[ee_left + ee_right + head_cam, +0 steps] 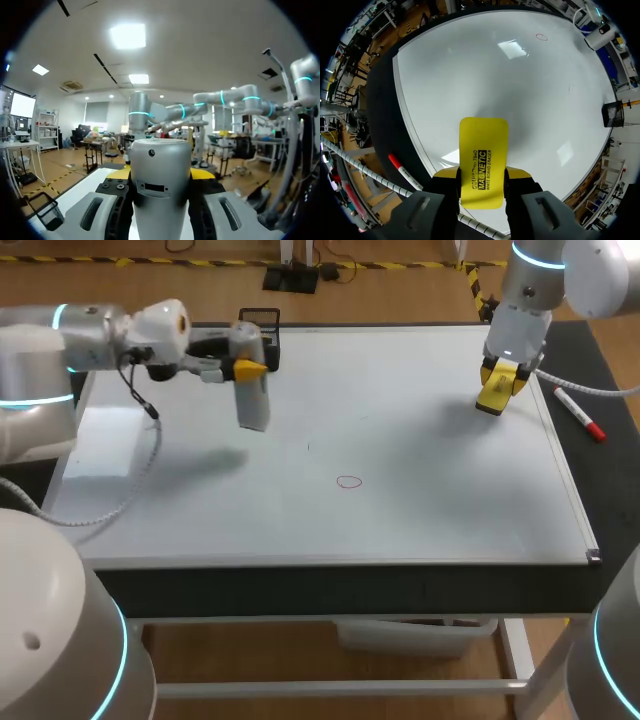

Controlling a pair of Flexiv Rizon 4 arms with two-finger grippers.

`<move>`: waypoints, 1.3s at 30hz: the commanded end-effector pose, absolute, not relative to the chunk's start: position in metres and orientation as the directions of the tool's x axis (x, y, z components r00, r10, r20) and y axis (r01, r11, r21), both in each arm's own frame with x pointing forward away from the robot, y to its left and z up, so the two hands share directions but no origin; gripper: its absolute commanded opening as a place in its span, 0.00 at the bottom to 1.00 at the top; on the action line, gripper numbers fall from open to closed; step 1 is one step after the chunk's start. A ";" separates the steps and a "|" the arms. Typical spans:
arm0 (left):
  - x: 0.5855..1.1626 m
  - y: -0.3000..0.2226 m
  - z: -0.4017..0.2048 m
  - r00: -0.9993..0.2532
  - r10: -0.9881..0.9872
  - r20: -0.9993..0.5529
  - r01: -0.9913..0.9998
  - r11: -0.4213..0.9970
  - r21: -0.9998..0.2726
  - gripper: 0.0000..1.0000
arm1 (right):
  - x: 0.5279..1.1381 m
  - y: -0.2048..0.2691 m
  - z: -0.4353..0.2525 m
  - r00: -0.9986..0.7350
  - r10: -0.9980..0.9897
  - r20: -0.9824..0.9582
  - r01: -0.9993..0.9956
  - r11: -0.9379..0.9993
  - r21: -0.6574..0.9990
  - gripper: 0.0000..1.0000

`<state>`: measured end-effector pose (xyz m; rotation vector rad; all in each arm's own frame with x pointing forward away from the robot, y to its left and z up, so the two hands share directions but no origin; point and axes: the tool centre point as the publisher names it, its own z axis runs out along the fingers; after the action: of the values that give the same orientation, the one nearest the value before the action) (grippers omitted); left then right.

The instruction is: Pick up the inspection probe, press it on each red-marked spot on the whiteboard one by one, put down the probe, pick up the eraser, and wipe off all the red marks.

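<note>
— How many red marks are on the table?
— One red circle [348, 481], mid-whiteboard [450, 500]. Farther back are two arms: far left, the left gripper [243, 368] clamped on one probe [254, 400]; far right, the right gripper [503, 375] clamped on one eraser [495, 395].

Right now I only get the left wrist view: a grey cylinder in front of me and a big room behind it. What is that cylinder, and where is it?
Observer: It is the inspection probe. The left gripper is shut on it and holds it above the far left part of a whiteboard.
Operator: Is anything drawn on the board?
Observer: One small red mark, nearer the front edge than the probe and off to its right.
Operator: What is the other arm doing?
Observer: The right gripper holds a yellow eraser over the board's far right part.
</note>
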<state>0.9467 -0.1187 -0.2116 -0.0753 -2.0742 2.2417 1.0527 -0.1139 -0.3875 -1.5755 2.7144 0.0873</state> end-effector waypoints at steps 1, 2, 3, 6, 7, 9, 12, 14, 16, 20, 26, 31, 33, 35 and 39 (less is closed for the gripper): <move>0.942 -0.143 -0.218 -0.985 0.166 0.043 -0.057 -0.080 -0.995 0.00 | 1.054 -0.114 -0.387 -0.495 -0.869 -0.025 -0.869 0.493 0.047 0.00; 0.938 -0.148 -0.219 -0.982 0.182 0.044 -0.059 -0.076 -0.995 0.00 | 1.054 -0.114 -0.387 -0.495 -0.869 -0.025 -0.869 0.493 0.047 0.00; 0.934 -0.153 -0.220 -0.978 0.200 0.052 -0.069 -0.079 -0.995 0.00 | 1.054 -0.114 -0.387 -0.495 -0.869 -0.025 -0.869 0.493 0.047 0.00; 0.920 -0.168 -0.223 -0.967 0.249 0.057 -0.078 -0.078 -0.994 0.00 | 1.054 -0.114 -0.387 -0.495 -0.869 -0.025 -0.869 0.493 0.047 0.00; 0.916 -0.172 -0.223 -0.963 0.263 0.062 -0.086 -0.083 -0.993 0.00 | 1.054 -0.114 -0.387 -0.495 -0.869 -0.025 -0.869 0.493 0.047 0.00; 0.908 -0.181 -0.224 -0.956 0.289 0.053 -0.079 -0.077 -0.994 0.00 | 1.054 -0.114 -0.387 -0.495 -0.869 -0.025 -0.869 0.493 0.047 0.00; 0.900 -0.192 -0.225 -0.945 0.323 0.055 -0.086 -0.084 -0.993 0.00 | 1.054 -0.114 -0.387 -0.495 -0.869 -0.025 -0.869 0.493 0.047 0.00; 0.897 -0.197 -0.226 -0.942 0.332 0.052 -0.084 -0.083 -0.993 0.00 | 1.054 -0.114 -0.387 -0.495 -0.869 -0.025 -0.869 0.493 0.047 0.00; 0.893 -0.203 -0.228 -0.936 0.348 0.056 -0.091 -0.086 -0.992 0.00 | 1.054 -0.114 -0.387 -0.495 -0.869 -0.025 -0.869 0.493 0.047 0.00; 0.886 -0.212 -0.232 -0.926 0.372 0.060 -0.102 -0.093 -0.990 0.00 | 1.054 -0.114 -0.387 -0.495 -0.869 -0.025 -0.869 0.493 0.047 0.00; 0.875 -0.229 -0.238 -0.912 0.408 0.050 -0.105 -0.113 -0.988 0.00 | 1.054 -0.114 -0.387 -0.495 -0.869 -0.025 -0.869 0.493 0.047 0.00; 0.872 -0.241 -0.247 -0.900 0.433 0.046 -0.107 -0.117 -0.987 0.00 | 1.054 -0.114 -0.387 -0.495 -0.869 -0.025 -0.869 0.493 0.047 0.00; 0.871 -0.245 -0.250 -0.896 0.440 0.048 -0.111 -0.118 -0.987 0.00 | 1.054 -0.114 -0.387 -0.495 -0.869 -0.025 -0.869 0.493 0.047 0.00; 0.871 -0.247 -0.252 -0.893 0.449 0.042 -0.107 -0.121 -0.987 0.00 | 1.054 -0.114 -0.387 -0.495 -0.869 -0.025 -0.869 0.493 0.047 0.00; 0.871 -0.252 -0.254 -0.887 0.461 0.032 -0.101 -0.125 -0.987 0.00 | 1.054 -0.114 -0.387 -0.495 -0.869 -0.025 -0.869 0.493 0.047 0.00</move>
<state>0.8650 -0.2471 -0.2494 -0.3646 -1.8104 2.0817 1.0526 -0.1138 -0.3877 -1.5757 2.7145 0.0874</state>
